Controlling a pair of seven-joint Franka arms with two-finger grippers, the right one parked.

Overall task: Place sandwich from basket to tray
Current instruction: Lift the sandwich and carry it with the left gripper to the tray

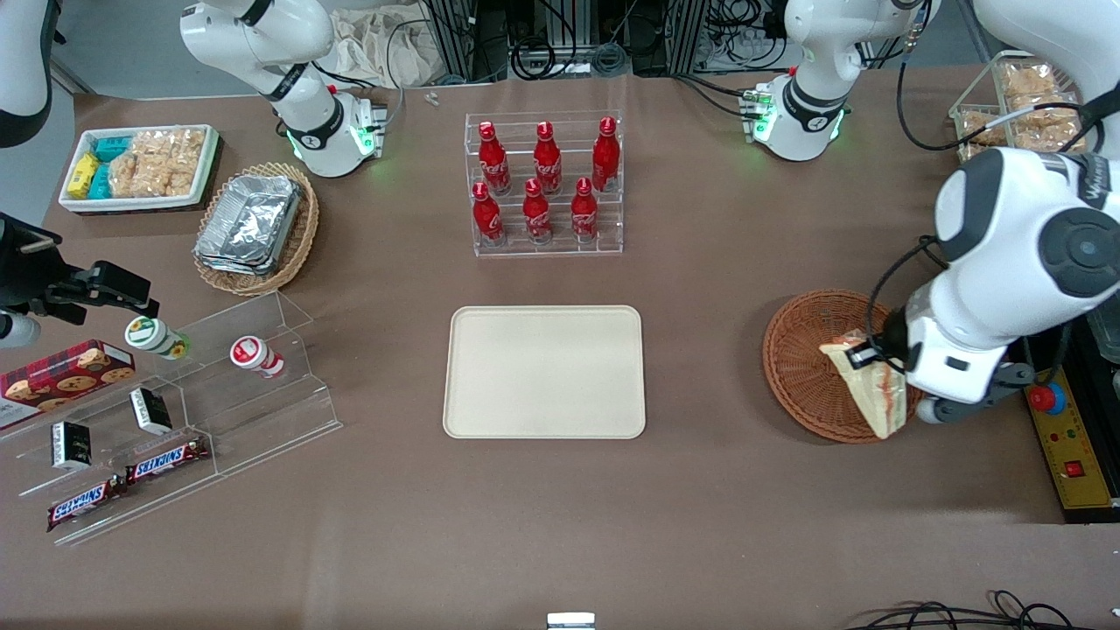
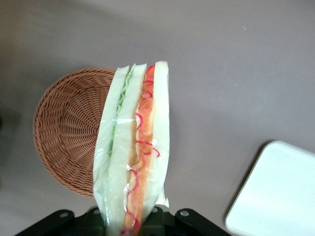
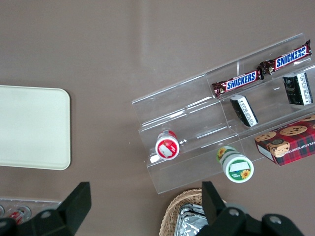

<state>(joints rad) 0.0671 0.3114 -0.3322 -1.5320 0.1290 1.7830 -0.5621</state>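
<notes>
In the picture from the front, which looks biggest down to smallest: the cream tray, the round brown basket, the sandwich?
1. Tray, clearly the widest.
2. Basket, partly hidden by the arm.
3. Sandwich, smallest, though it's lifted above the basket in the claw, slightly nearer the camera.

Woven reddish-brown wicker for the basket (image 1: 809,367). Glossy clear film around the sandwich (image 2: 135,147), clamped in the black tool (image 1: 862,354). Smooth matt cream tray (image 1: 544,372) on matt brown worktop (image 1: 700,490).
</notes>
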